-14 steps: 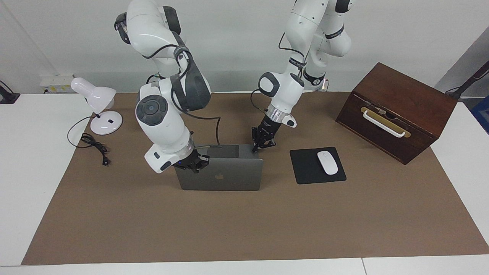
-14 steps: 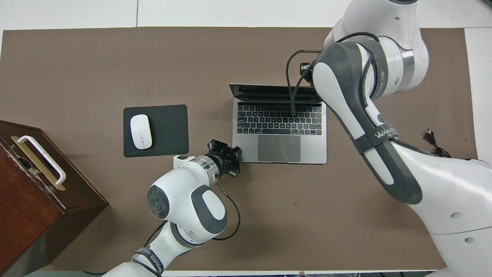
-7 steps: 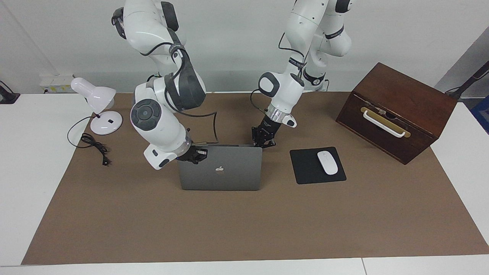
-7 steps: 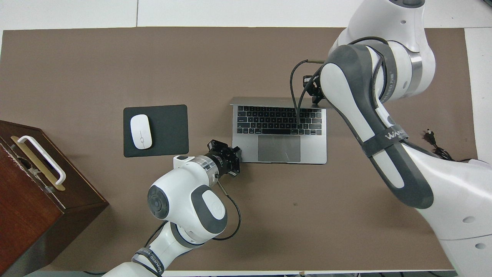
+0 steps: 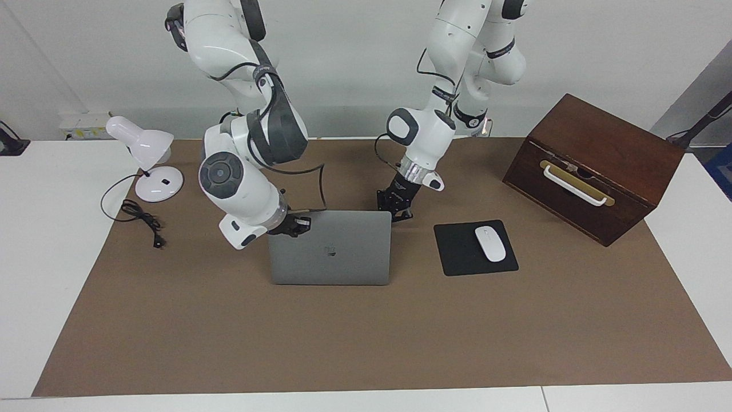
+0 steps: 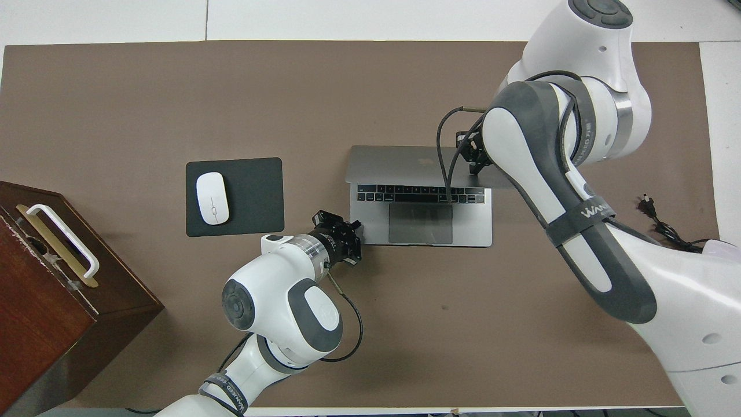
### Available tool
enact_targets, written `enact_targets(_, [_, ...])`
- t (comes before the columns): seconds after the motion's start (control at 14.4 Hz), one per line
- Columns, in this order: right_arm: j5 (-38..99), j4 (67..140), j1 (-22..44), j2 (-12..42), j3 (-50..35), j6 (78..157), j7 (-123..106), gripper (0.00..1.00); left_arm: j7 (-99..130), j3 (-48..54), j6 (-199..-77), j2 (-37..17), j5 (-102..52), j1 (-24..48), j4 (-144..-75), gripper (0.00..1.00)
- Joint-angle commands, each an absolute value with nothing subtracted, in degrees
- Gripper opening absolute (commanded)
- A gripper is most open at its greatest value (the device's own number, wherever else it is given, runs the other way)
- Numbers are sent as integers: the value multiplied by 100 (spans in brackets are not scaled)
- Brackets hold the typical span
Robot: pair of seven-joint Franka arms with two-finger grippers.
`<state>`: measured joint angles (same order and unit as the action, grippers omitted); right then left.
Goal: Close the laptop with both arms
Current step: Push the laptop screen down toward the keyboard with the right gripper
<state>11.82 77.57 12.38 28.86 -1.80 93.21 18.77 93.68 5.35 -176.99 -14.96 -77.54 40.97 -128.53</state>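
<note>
Laptop [image 5: 330, 247] mid-mat, beside the mouse pad [image 5: 475, 248]; lid half down, tilted over the keys, hinge line running left to right along the base's far edge. Right gripper [image 5: 293, 224], closed and empty, sits at the lid's top edge, arm bent over it, probably touching. Left gripper [image 5: 397, 207], closed, pins the base corner nearest the pad.

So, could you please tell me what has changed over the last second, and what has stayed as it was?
The laptop lid has swung down toward the keyboard, and only a strip of keys now shows in the overhead view. The right gripper, shut, travelled with the lid's corner, pushing it down. The left gripper, also shut, stayed at the base's near corner. Mouse, mouse pad, lamp and wooden box are unmoved.
</note>
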Motion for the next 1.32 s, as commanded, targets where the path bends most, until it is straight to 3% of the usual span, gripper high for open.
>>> enact_targets(0.0, [1353, 8217, 1151, 2584, -255, 9351, 1969, 0, 9343, 492, -17710, -1802, -7901, 4315, -12876, 0])
enact_targets(1.25, [1380, 9219, 1160, 2154, -255, 9606, 1995, 0, 9114, 501, -17675, -1679, -7901, 4315, -13157, 0])
